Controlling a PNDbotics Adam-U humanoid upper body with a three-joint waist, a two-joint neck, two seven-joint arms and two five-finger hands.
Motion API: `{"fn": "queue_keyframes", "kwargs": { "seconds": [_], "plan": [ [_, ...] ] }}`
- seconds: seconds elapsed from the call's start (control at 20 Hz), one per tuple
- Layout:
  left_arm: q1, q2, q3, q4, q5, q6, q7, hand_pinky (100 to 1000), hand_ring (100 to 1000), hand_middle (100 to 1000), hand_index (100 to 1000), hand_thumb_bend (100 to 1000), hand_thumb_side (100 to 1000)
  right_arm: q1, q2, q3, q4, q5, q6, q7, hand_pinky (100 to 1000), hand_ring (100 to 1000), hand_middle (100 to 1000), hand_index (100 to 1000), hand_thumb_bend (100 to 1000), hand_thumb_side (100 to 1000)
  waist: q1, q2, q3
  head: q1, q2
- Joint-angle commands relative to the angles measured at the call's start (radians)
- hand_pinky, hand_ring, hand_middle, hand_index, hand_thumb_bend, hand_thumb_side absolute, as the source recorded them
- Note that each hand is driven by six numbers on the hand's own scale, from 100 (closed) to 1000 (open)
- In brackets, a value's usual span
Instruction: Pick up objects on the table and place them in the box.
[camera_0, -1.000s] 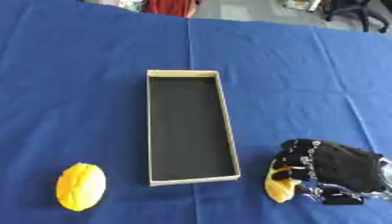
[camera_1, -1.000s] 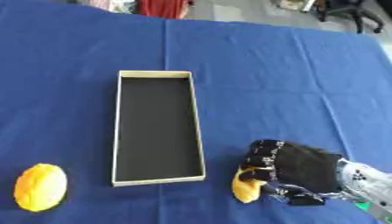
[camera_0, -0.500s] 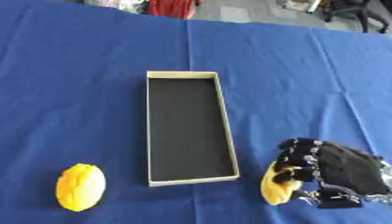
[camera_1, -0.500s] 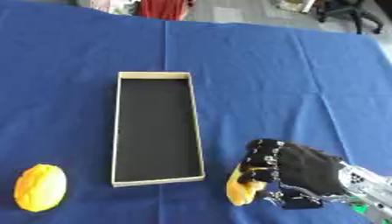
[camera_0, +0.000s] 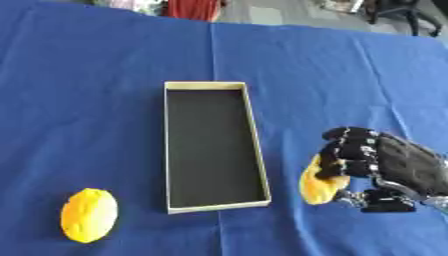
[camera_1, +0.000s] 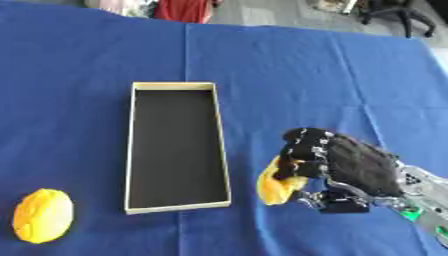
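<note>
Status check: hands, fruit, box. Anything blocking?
Right hand curled round a yellow fruit, right of the box. Left hand out of view. Box holds nothing; second yellow fruit lies near-left. Path unobstructed.

**Right hand closed on yellow object beside box**

Right hand (camera_0: 385, 167) entering from right edge, fingers curled around yellow object (camera_0: 318, 183). Held object positioned just right of box (camera_0: 213, 146), near its lower right corner, not touching it. Box long, rectangular, pale-rimmed, dark inside, nothing in it, lying on blue tablecloth (camera_0: 87, 100). Second yellow object (camera_0: 88, 215), oval, resting on cloth left of box's lower left corner, apart from it.
</note>
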Motion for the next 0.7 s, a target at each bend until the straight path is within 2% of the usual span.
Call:
{"fn": "queue_keyframes", "kwargs": {
  "seconds": [0.05, 0.3, 0.7],
  "plan": [
    [-0.006, 0.008, 0.012, -0.015, 0.005, -0.003, -0.001, 945, 752, 748, 851, 100, 565, -0.012, -0.047, -0.031, -0.005, -0.049, 0.000, -0.013, 769, 631, 435, 563, 100, 100, 0.007, -0.020, 0.008, -0.007, 0.007],
    [-0.032, -0.008, 0.002, -0.015, 0.018, -0.006, -0.010, 948, 750, 748, 851, 100, 565, -0.035, -0.063, -0.031, -0.005, -0.089, 0.019, 0.006, 784, 621, 433, 563, 100, 100, 0.002, -0.023, 0.056, -0.037, 0.033],
    [-0.080, -0.026, -0.018, -0.015, 0.046, -0.012, -0.039, 946, 741, 748, 852, 100, 566, -0.079, -0.084, -0.042, -0.005, -0.157, 0.081, 0.019, 774, 617, 432, 564, 100, 100, -0.016, -0.025, 0.146, -0.110, 0.024]
  ]
}}
